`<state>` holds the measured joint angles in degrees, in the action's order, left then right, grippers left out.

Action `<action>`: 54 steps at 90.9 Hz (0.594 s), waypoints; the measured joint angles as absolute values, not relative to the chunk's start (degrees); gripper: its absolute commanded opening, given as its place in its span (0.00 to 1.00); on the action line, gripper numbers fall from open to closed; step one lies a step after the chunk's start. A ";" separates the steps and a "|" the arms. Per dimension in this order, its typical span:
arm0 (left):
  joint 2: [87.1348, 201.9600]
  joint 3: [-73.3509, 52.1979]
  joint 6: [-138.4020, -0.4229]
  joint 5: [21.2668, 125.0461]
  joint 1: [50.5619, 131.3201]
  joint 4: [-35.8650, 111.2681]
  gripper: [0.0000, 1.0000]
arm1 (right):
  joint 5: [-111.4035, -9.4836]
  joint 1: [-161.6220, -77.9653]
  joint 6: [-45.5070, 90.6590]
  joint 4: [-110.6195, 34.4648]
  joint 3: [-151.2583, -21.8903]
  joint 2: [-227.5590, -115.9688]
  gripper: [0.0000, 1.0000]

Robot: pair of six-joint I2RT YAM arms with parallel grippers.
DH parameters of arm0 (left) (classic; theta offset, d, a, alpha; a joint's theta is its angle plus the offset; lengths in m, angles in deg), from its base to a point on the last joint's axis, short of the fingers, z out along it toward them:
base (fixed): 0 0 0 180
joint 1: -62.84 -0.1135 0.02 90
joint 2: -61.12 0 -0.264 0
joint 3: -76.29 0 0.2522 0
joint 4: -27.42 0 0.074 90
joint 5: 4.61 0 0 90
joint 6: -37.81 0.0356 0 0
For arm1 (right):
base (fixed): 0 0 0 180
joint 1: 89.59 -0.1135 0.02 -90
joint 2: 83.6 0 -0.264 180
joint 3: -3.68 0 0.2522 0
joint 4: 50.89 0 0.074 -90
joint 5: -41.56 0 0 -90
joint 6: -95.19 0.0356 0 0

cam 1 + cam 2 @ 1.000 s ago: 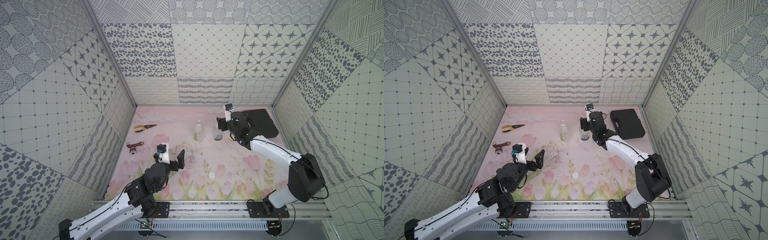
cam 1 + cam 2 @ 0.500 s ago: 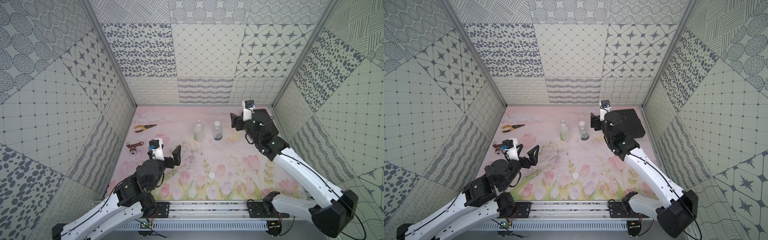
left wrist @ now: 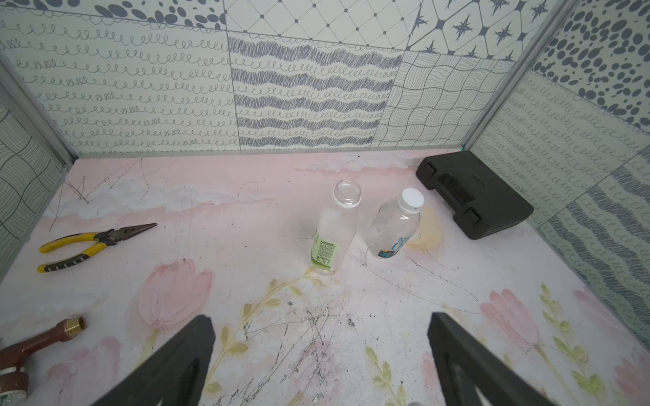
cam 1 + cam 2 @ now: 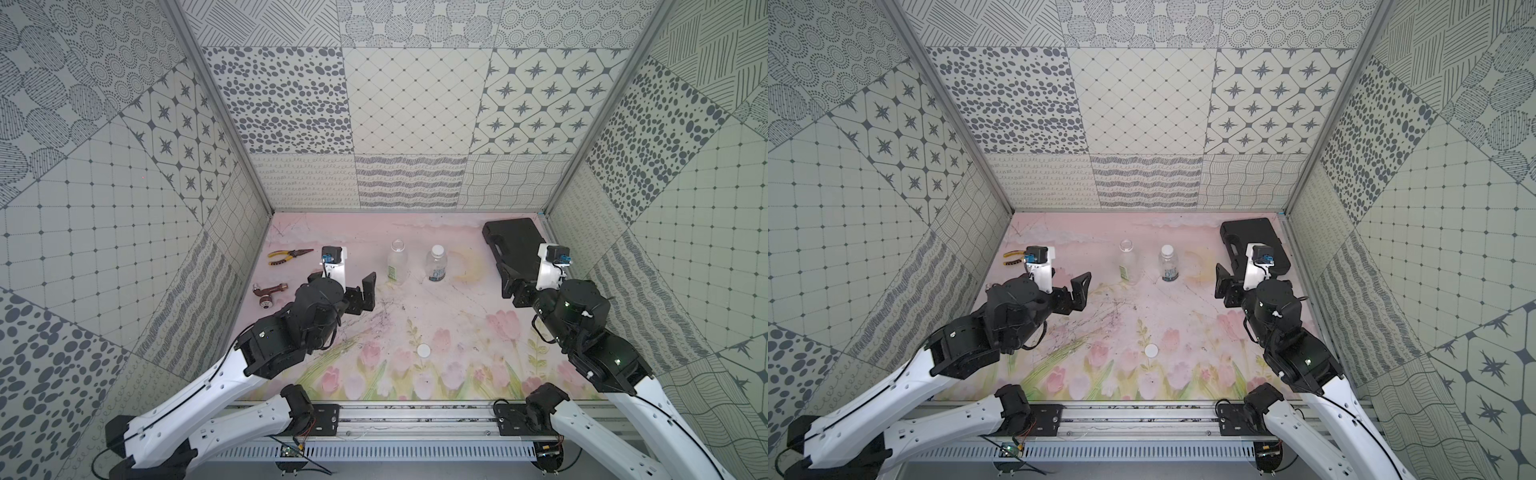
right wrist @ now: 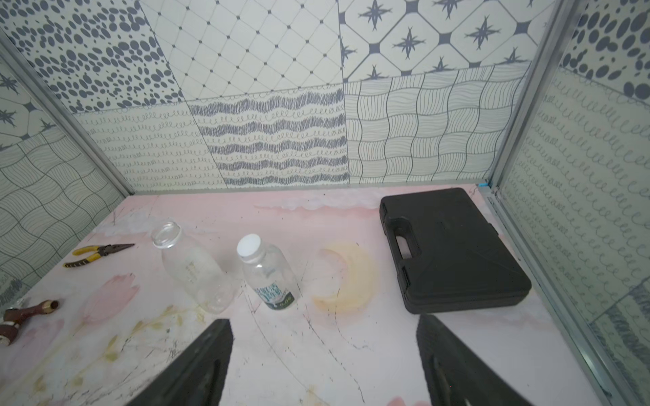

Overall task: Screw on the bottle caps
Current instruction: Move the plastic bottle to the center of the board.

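Two bottles (image 4: 397,268) (image 4: 436,268); two caps (image 4: 424,350) (image 4: 437,250)

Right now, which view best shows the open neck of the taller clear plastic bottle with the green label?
Left wrist view: the taller clear plastic bottle is near, neck open, green label facing the camera. The right wrist view shows the bottle with its label turned away. In both top views it is small.

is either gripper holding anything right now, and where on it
Nothing is held. The left gripper and right gripper are both open and empty; the loose cap lies apart from both.
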<state>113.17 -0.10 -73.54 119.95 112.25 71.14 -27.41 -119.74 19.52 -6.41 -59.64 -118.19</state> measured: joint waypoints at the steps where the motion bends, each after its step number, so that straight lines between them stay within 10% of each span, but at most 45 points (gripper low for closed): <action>1: 114.09 -0.82 -73.54 119.82 112.21 71.40 1.00 | -27.41 -119.74 19.63 -6.10 -59.29 -117.82 0.97; 54: 156.27 -37.19 -80.01 112.63 105.26 86.15 0.99 | -29.20 -119.74 27.58 0.43 -47.16 -112.79 0.97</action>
<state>156.27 -37.19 -80.01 112.63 105.26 86.15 -29.20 -119.74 27.58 0.43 -47.16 -112.79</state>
